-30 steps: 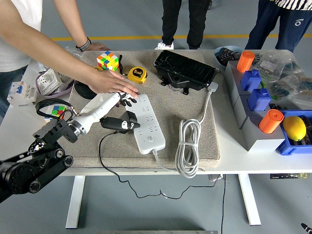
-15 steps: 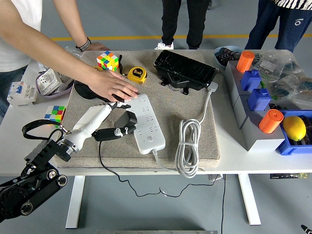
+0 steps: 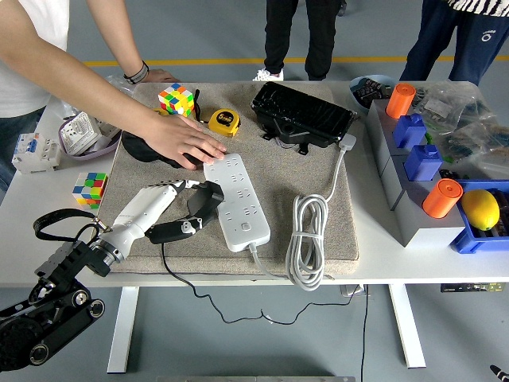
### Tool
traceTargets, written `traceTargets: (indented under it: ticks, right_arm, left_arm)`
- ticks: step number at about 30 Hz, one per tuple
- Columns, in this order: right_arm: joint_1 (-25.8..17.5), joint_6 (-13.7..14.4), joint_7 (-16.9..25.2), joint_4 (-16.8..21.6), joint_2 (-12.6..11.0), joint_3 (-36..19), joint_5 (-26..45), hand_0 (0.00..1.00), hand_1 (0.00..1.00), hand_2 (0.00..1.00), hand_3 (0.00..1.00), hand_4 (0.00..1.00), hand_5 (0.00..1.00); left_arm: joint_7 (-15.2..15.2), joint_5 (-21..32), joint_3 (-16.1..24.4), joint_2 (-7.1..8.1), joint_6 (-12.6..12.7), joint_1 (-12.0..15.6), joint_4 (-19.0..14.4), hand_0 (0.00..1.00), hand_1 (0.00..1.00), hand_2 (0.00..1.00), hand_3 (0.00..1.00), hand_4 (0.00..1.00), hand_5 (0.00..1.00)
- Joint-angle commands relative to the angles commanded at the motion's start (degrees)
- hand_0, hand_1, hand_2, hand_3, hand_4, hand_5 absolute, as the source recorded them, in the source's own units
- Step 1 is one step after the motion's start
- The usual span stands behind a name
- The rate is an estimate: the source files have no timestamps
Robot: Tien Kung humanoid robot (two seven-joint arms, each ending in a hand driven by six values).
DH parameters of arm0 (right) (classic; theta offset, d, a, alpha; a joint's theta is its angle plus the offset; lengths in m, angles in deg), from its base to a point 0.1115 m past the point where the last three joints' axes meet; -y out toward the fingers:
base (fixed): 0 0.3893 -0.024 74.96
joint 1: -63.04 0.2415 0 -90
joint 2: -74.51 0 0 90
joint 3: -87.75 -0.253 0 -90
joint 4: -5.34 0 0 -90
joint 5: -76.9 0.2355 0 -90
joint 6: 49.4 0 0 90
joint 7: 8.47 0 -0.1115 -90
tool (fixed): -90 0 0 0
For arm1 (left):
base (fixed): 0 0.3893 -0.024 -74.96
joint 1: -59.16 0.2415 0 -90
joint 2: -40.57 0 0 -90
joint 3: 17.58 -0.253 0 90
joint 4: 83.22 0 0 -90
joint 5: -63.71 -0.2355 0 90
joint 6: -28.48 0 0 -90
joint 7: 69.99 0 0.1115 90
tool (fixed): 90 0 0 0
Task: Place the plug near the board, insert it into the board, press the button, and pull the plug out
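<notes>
1 left hand [image 3: 184, 208] has its fingers curled around the black plug [image 3: 179, 228] just beside the power strip [image 3: 236, 200].

Glossy plastic board [image 3: 236, 201], rough cloth mat [image 3: 318, 171].

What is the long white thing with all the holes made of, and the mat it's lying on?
The power strip looks like hard, smooth white plastic: it has a slight sheen and crisp moulded sockets. The mat looks like soft beige fabric, maybe felt or carpet, with a dull, fuzzy surface.
</notes>
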Motion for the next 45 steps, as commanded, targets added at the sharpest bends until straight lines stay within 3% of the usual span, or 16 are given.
traceTargets:
  ticks: [31, 45]
  right_arm:
    - [0.0, 0.0, 0.1, 0.0, 0.1, -0.2, 0.1, 0.604, 0.612, 0.604, 0.55, 0.954, 0.385]
    - [0.0, -0.1, 0.1, 0.0, 0.1, -0.2, 0.2, 0.602, 0.613, 0.603, 0.55, 0.953, 0.385]
  left_arm:
    - [0.6, -0.7, -2.9, -0.51, -1.1, -2.5, 0.3, 0.788, 0.823, 0.826, 0.791, 0.819, 0.822]
    - [1.7, -1.0, -4.7, -1.02, -2.1, -4.9, 0.3, 0.786, 0.822, 0.822, 0.783, 0.833, 0.831]
